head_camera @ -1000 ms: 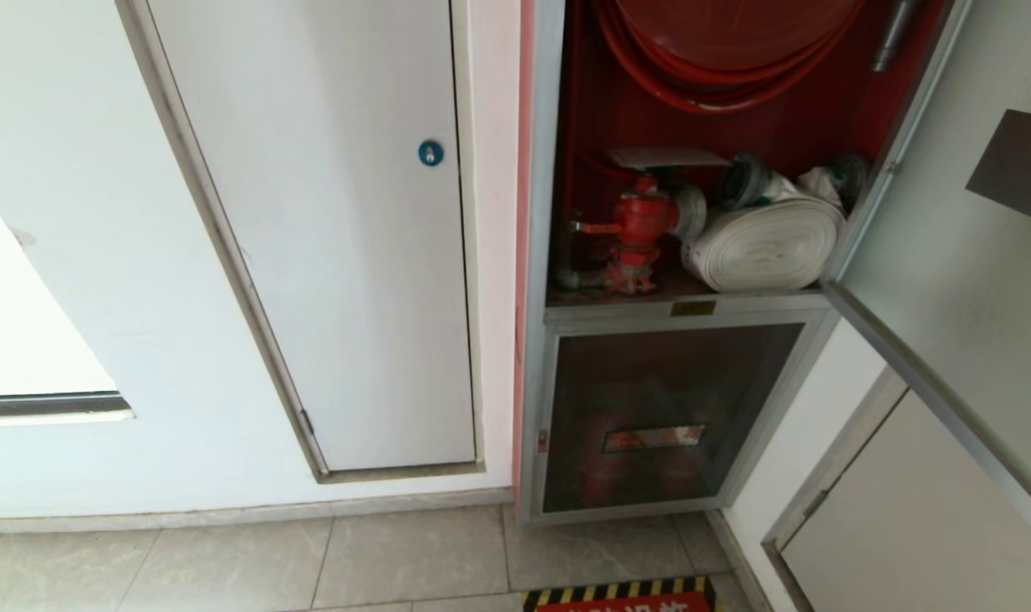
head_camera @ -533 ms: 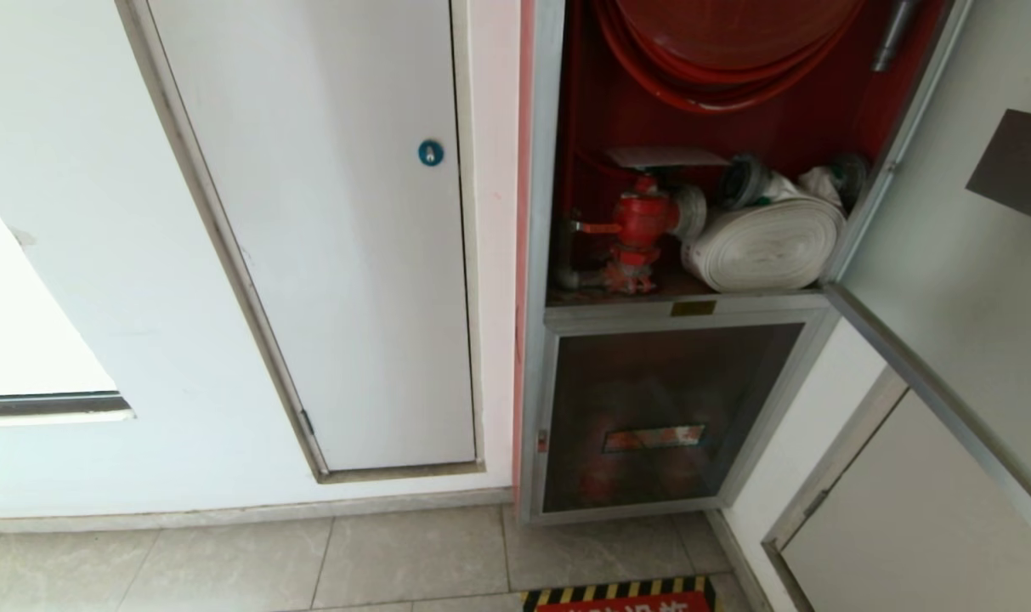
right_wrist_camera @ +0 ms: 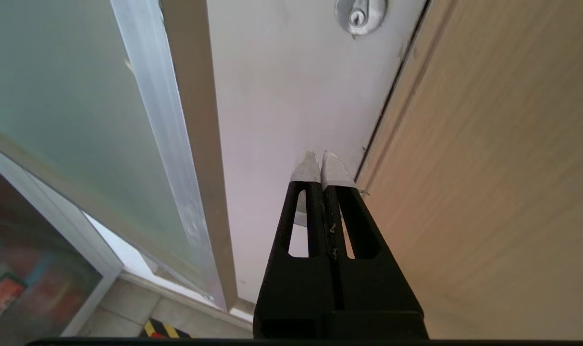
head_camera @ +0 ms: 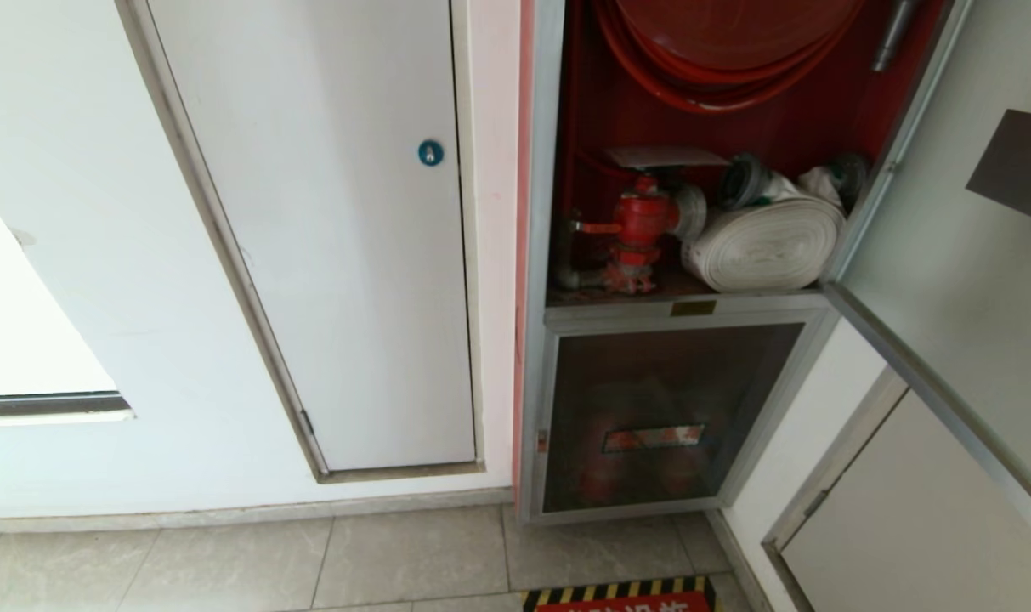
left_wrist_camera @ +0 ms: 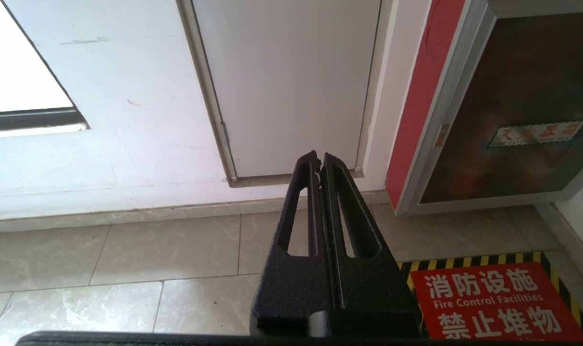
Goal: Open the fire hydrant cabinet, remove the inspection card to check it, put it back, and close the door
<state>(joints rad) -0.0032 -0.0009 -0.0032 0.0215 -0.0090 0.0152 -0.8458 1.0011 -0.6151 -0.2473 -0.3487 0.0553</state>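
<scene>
White-tipped, the fingers of the right gripper [right_wrist_camera: 320, 166] are pressed together on nothing, and they point at a pale wall panel with a round metal lock [right_wrist_camera: 360, 14], just past the free aluminium edge of the door [right_wrist_camera: 142, 96]. That frosted-looking pane stands swung wide open. My reading is that the card is back in place and the closing push comes next: the door's upright long edge lies just beside these fingers, on the cabinet side of them, so the right arm is clearly the nearer of the 2.

Black and bare, the left gripper [left_wrist_camera: 320, 161] is likewise closed and empty, parked low over the floor tiles and aimed at the foot of the plain white door [head_camera: 354, 255] with its blue round lock [head_camera: 430, 153].

Inside the fire hydrant cabinet [head_camera: 539, 255], the inspection card [head_camera: 664, 156] lies flat on top of the red valve [head_camera: 642, 219], its long axis running side to side, beside the white rolled hose [head_camera: 766, 242] and under the hose reel [head_camera: 727, 51].

Readable writing: the red floor sign [left_wrist_camera: 493, 300] says "消防设施", "Fire Control Facilities" and "禁止堆物". The strip label [left_wrist_camera: 536, 133] on the lower dark glass panel [head_camera: 664, 416] cannot be read.
</scene>
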